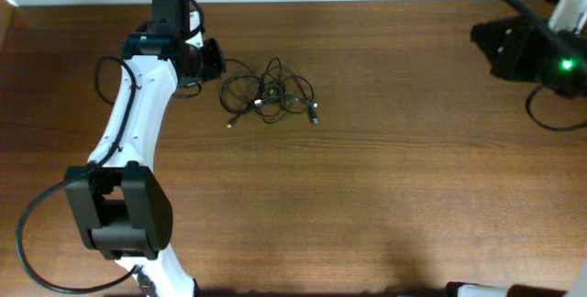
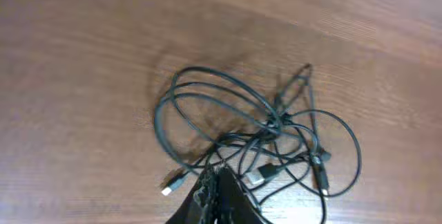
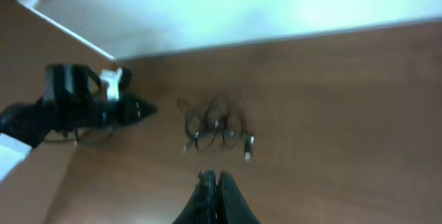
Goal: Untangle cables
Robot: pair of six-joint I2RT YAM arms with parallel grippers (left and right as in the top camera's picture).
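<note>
Cables (image 1: 268, 95): lying bunched on the table (image 1: 394, 196), stretching from 9 to 3 o'clock.
Left gripper (image 1: 218, 60): sitting near, pinched closed, empty; cables at its 4 o'clock.
Right gripper (image 3: 216, 180): pinched closed, empty, sitting far off.

Cables (image 1: 268, 95) on table (image 1: 413, 196), just beside left pincer (image 1: 218, 60)

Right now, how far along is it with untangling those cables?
Nothing looks done: the cables lie in one knot. In hand: the left arm sits beside the knot, jaws shut, holding nothing. Left: the whole untangling; the right arm is far off.
</note>
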